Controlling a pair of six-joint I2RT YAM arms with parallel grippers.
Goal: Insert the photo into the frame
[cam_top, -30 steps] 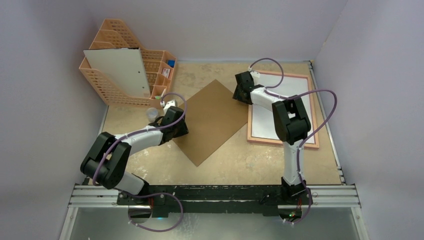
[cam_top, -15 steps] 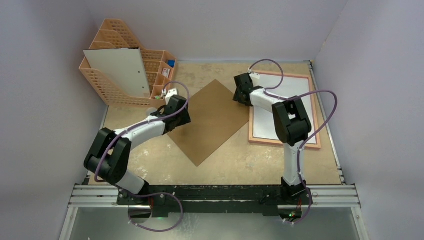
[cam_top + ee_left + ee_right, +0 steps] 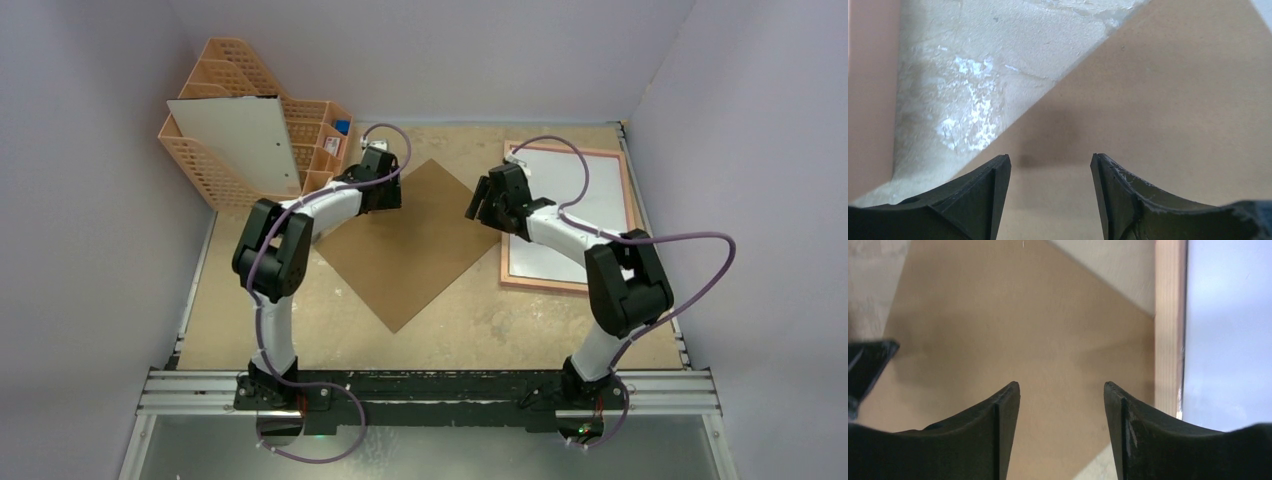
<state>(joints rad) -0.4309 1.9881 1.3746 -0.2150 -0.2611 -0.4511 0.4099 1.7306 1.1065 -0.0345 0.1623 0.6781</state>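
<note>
Both tools released and empty, left tool (image 3: 1050, 162) now over brown backing board (image 3: 1173, 100), right tool (image 3: 1062, 390) shifted beside frame (image 3: 1168, 325).

Jaws of right gripper (image 3: 1062, 386) apart, empty, over brown board (image 3: 973, 330); frame (image 3: 1168, 315) edge at right.

We take the backing board (image 3: 420, 245) as centre; the frame (image 3: 560, 283) lies just right of it, the photo (image 3: 605, 195) inside; the file rack (image 3: 195, 160) stands behind-left; the left gripper (image 3: 1050, 165) hangs over its far-left edge, the right gripper (image 3: 1062, 390) over its right corner.
</note>
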